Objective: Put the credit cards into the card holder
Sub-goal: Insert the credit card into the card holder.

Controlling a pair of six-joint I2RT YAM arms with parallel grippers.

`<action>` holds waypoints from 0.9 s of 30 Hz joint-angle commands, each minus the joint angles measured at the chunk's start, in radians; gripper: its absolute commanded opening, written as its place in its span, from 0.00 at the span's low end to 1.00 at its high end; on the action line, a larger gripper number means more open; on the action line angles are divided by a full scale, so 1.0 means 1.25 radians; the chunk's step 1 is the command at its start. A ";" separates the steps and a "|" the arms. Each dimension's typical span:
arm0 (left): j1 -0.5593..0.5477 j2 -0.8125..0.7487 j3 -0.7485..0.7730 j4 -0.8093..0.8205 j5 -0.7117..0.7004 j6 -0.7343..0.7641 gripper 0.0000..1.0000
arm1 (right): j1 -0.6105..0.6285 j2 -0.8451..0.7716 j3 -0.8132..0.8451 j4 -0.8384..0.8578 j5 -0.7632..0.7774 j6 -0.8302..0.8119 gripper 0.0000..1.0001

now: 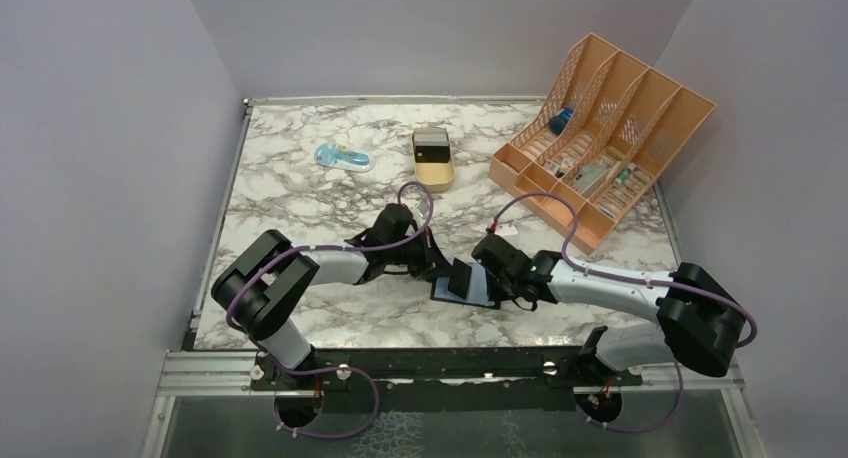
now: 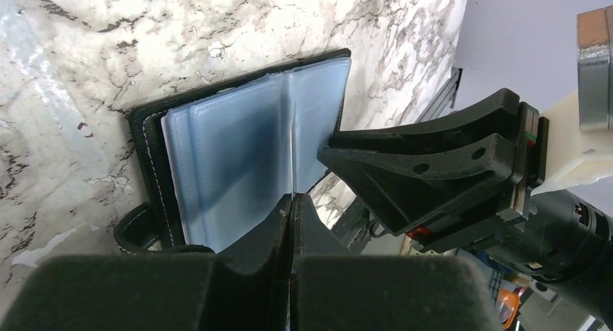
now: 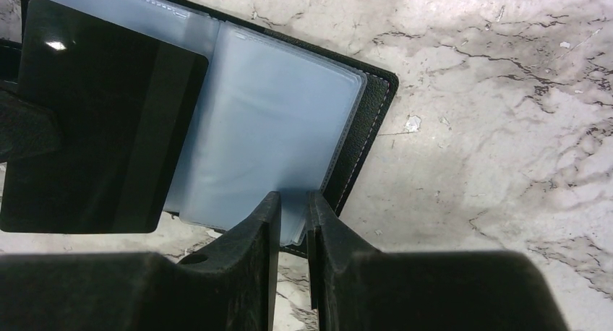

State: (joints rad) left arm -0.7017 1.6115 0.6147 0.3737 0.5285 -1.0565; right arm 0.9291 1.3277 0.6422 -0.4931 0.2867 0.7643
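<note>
Clamps credit card (image 3: 94, 114) in left gripper (image 2: 291, 201), seemingly pinches card holder's (image 3: 374, 103) sleeve (image 3: 289, 129) in right gripper (image 3: 293, 201); risks crumpling sleeve if tilted.

You have little room at the holder (image 1: 482, 293): the left gripper (image 1: 440, 272) and right gripper (image 1: 492, 278) crowd it from both sides, close together, and a card (image 3: 94, 121) hangs over one page. Bare marble (image 1: 320, 213) lies open behind them up to the tin (image 1: 433, 159). The rack (image 1: 600, 138) blocks the far right corner; a blue item (image 1: 343, 158) sits far left.
</note>
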 commanded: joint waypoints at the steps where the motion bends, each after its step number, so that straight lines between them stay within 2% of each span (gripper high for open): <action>1: -0.008 0.008 -0.001 0.013 -0.025 0.007 0.00 | -0.002 -0.003 -0.013 0.020 -0.009 0.017 0.19; 6: -0.015 0.035 -0.006 0.070 -0.010 -0.005 0.00 | -0.002 -0.010 -0.014 0.018 -0.009 0.016 0.19; 17: -0.028 0.066 -0.012 0.082 -0.055 0.019 0.00 | -0.003 -0.025 -0.001 -0.002 -0.008 0.021 0.19; 27: -0.044 0.106 -0.005 0.085 -0.089 0.026 0.00 | -0.002 -0.041 0.021 -0.023 0.004 0.036 0.26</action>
State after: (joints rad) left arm -0.7387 1.7229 0.6121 0.4793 0.4755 -1.0451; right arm 0.9291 1.2938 0.6403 -0.5095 0.2794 0.7826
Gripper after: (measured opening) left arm 0.009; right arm 0.254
